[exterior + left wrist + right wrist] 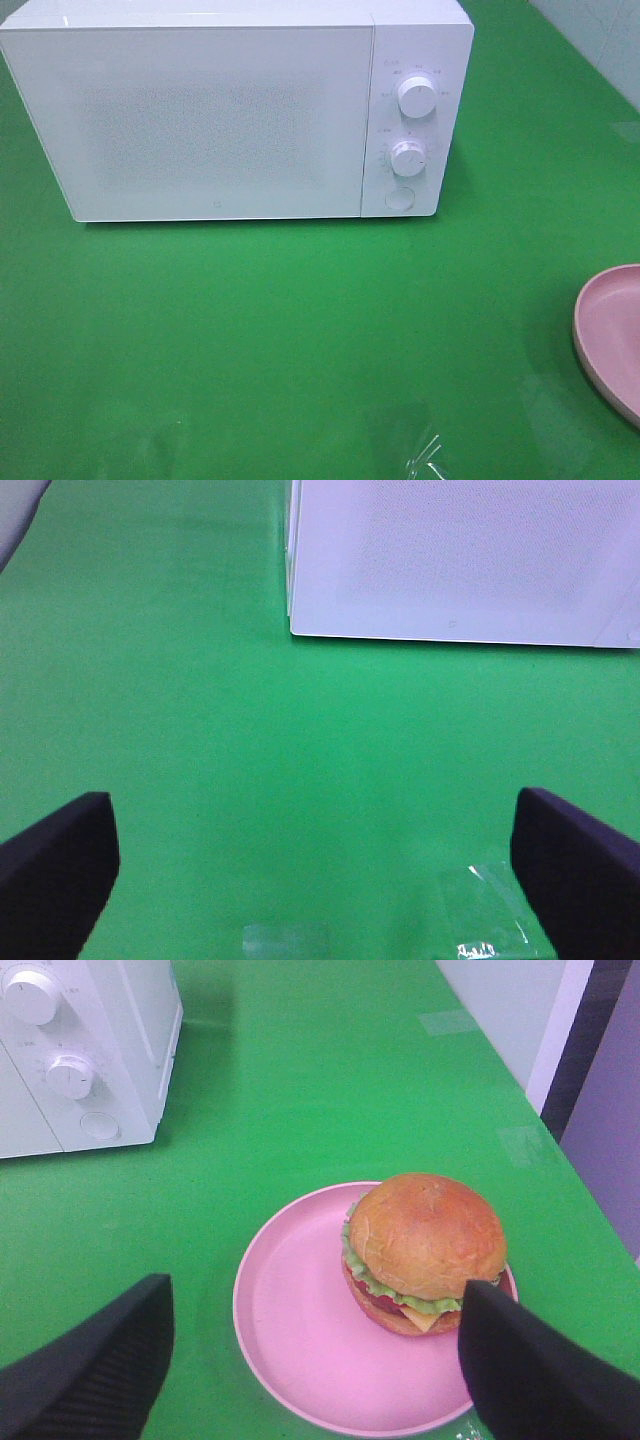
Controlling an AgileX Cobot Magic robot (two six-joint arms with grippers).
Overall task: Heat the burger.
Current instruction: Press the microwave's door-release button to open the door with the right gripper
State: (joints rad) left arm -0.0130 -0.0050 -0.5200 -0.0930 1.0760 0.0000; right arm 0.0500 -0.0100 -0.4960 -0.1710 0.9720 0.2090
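At four o'clock on the counter (300, 330), half out of the high view, the plate (612, 330) is carrying the burger (425, 1250), which is sitting toward one rim. Right claw (315, 1290) is hanging released above it; left claw (318, 870) is gaping empty, facing the microwave (420, 30) at eleven o'clock. Its door (200, 120) is standing shut, blocking the way, so opening it likely comes first. For the pickup, I'd be closing gently on the burger's sides, so nothing is sliding apart. A clear scrap (425, 455) is lying at six o'clock.
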